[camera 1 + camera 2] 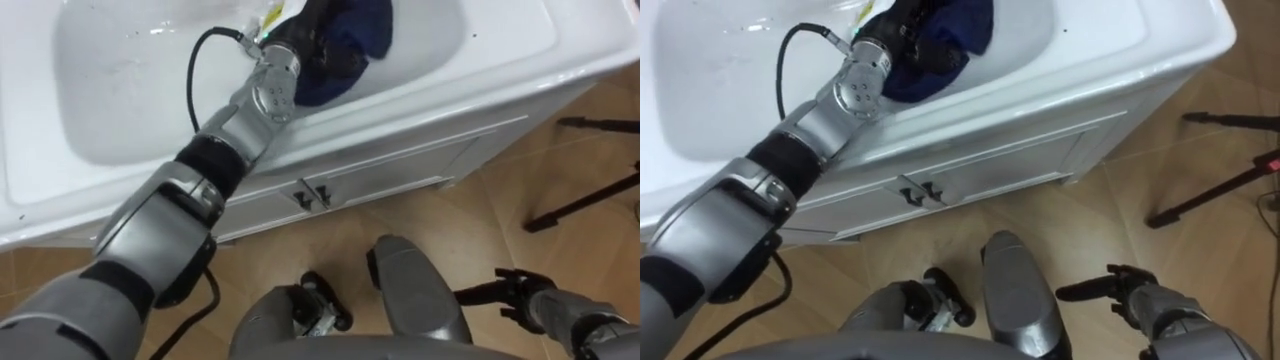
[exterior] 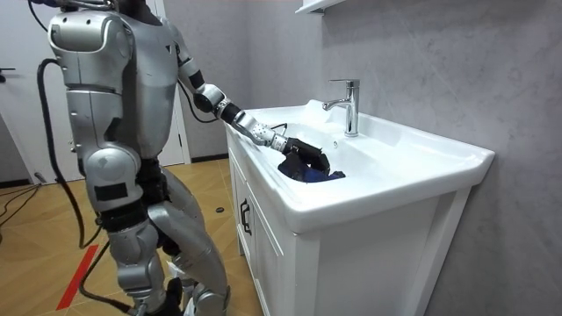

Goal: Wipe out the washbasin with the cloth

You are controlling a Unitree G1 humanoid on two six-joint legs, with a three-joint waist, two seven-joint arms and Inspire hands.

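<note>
Left hand [image 1: 308, 40], fingers curled into a dark blue cloth [image 1: 365, 28], pressed the basin [image 1: 120, 90]; cloth bunched beyond the fingertips could slip free (right hand [image 1: 535, 300] hung loosely open).

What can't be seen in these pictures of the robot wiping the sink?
- Floor of the basin under the dark blue cloth: covered by the cloth and the left robot hand, in every view.
- The basin's far rim: cut off by the top edge of both eye views.
- Inside of the cabinet: behind shut doors, in every view.

Eye views overhead, room view sideways, sharing basin [image 1: 110, 90].
</note>
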